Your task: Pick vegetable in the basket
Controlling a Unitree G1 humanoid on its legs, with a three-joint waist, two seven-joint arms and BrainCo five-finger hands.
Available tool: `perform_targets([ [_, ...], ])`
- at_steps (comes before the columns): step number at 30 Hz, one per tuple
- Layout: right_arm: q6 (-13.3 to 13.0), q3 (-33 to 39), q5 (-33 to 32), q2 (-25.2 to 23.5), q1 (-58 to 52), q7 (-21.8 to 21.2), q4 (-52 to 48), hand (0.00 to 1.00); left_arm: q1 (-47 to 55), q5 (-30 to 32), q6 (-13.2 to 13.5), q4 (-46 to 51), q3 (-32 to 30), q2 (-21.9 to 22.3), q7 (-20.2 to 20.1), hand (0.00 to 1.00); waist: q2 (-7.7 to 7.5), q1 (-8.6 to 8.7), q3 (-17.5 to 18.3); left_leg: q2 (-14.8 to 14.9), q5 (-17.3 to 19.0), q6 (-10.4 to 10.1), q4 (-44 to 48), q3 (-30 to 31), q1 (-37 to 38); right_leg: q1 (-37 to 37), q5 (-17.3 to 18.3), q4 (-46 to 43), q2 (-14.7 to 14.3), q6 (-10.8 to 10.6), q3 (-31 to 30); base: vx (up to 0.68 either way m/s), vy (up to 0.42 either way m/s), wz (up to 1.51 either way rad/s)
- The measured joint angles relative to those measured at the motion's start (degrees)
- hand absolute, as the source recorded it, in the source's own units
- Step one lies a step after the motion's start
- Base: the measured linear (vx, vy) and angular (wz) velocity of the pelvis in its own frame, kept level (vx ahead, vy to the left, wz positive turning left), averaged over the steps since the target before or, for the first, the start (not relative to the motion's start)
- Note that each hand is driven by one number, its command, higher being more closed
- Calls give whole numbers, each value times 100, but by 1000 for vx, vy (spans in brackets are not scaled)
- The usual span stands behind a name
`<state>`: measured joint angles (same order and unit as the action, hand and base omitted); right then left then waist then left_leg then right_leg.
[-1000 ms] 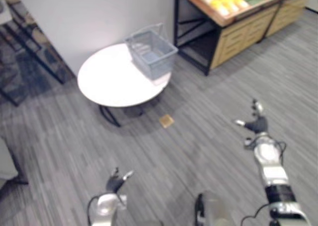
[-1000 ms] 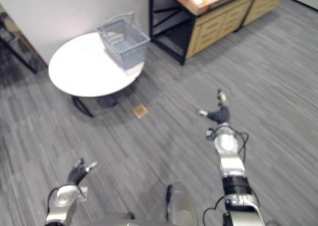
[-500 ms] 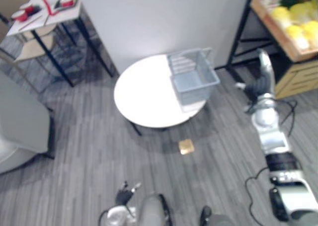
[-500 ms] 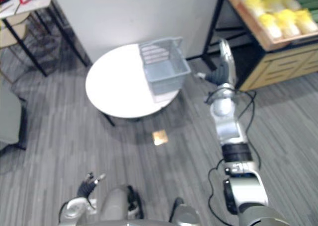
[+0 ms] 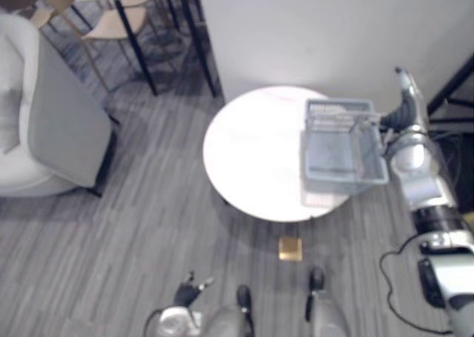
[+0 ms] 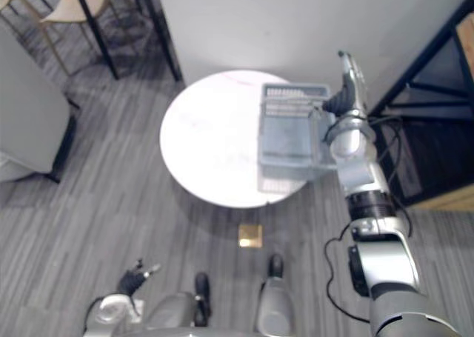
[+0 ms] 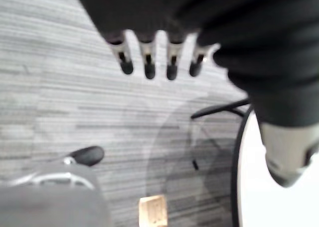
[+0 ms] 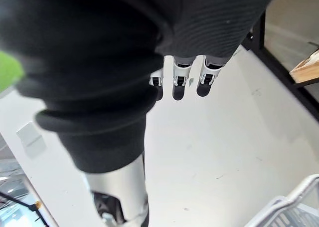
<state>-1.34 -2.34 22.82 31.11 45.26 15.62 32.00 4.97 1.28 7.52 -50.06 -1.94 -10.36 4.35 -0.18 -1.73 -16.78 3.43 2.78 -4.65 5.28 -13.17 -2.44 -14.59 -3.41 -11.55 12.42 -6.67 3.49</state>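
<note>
One grey basket (image 5: pixel 342 180) on one round table (image 5: pixel 252 155); left hand (image 5: pixel 189 287), right hand (image 5: pixel 400 113), both loose, empty

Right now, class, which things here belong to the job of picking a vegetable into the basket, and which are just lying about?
Job: basket on the white table; right robot hand by it, open.
Lying about: armchair; wooden chair; tan square on the floor; left robot hand, hanging low.
</note>
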Motion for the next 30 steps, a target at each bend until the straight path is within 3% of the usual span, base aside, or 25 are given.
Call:
perform_targets([
  [1,8,-91,0,61,96,-1,64,0,32,2,16,30,17,15,-21,0,94,20,16,117,4,-15,-3,-32,-68,19,7,156,-91,12,62,210,-343,9],
  [3,25,-215,-7,423,432,-10,329,0,12,-2,110,132,45,44,-21,0,432,5,-112,435,-101,-180,-254,7,-187,44,-93,499,-418,149,338,143,-232,14],
  [6,32,-314,-32,689,1025,-15,904,0,-75,-22,197,217,94,43,-12,0,589,16,-369,601,-304,-325,-530,162,-249,-25,-101,565,-588,187,562,74,-149,20],
  [12,-32,-972,-35,946,1956,-188,1942,0,-327,-83,208,225,215,41,60,0,747,-36,-670,581,-547,-349,-784,364,-658,-330,-207,761,-602,292,694,4,-18,20],
  [13,-60,-1063,-31,945,2084,-247,2166,100,-372,-116,239,211,305,43,123,0,848,-77,-720,563,-604,-348,-823,439,-818,-461,-210,760,-605,292,747,12,-9,20],
  [17,-149,-1205,195,1118,2677,-126,2563,100,-470,-127,243,176,506,115,218,0,1065,-224,-824,518,-717,-349,-923,440,-1135,-843,-255,732,-579,302,731,8,-2,5],
  [22,-216,-1442,199,1338,2825,-108,2660,100,-637,-351,333,197,600,325,236,0,1082,-329,-845,457,-714,-352,-769,695,-1346,-1176,-192,434,-548,323,507,17,14,-7],
  [24,-226,-1494,196,1301,2760,-153,2525,100,-814,-351,333,211,597,446,235,0,943,-350,-937,405,-535,-486,-353,1181,-1437,-1306,-41,115,-510,313,279,-22,-32,-18],
  [26,-204,-1422,191,1171,2479,-238,2383,100,-828,-351,330,227,597,518,235,0,931,-325,-943,494,-184,-509,-66,1257,-1391,-1265,11,-34,-604,318,201,-31,-29,-36],
  [28,-194,-1213,180,1041,1877,-266,2010,100,-900,-349,291,219,596,491,226,0,793,-279,-1024,564,-24,-542,24,1187,-1127,-1011,3,1,-695,314,70,-21,16,-37],
  [30,-146,-804,84,682,697,-478,1202,100,-912,-326,230,305,582,315,206,0,487,-166,-1021,656,107,-555,60,909,-657,-528,-88,298,-862,248,-199,-27,24,-53],
])
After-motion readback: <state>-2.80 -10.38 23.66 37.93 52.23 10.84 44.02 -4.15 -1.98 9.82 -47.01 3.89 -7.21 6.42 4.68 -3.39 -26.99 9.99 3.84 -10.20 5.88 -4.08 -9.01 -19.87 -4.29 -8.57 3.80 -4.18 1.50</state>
